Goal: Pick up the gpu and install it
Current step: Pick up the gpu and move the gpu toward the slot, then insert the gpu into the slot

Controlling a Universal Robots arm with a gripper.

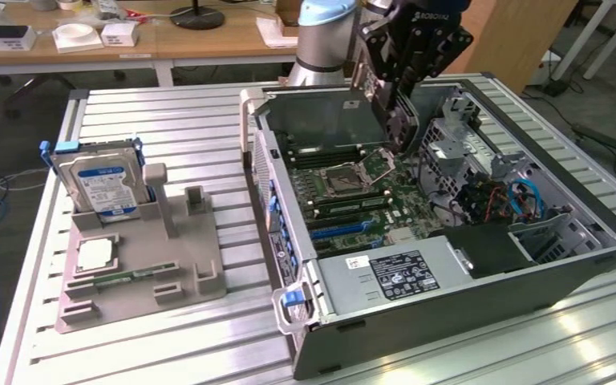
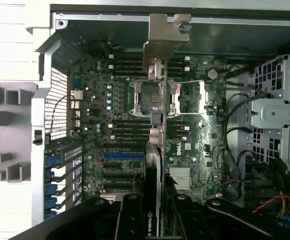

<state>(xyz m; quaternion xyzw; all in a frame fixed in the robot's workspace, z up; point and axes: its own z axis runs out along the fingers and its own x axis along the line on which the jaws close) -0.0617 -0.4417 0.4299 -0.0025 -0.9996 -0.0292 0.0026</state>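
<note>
I hold the gpu (image 1: 387,138) edge-down over the open computer case (image 1: 565,269), above the motherboard (image 1: 335,204) near the CPU socket. My gripper (image 1: 397,92) is shut on the card's upper part. In the wrist view the gpu (image 2: 154,125) runs edge-on up the middle, its silver bracket (image 2: 160,35) at the far end by the case's back wall. The black fingers (image 2: 131,216) clamp it on both sides close to the camera, so my gripper (image 2: 155,212) is closed around the card. A blue slot (image 2: 124,156) lies on the board beside the card.
A grey fixture (image 1: 142,269) on the exterior view's left carries a silver hard drive (image 1: 99,186), a CPU chip (image 1: 94,254) and a green memory stick (image 1: 126,277). Inside the case sit the power supply (image 1: 388,277), a drive cage (image 1: 468,152) and loose cables (image 1: 522,200).
</note>
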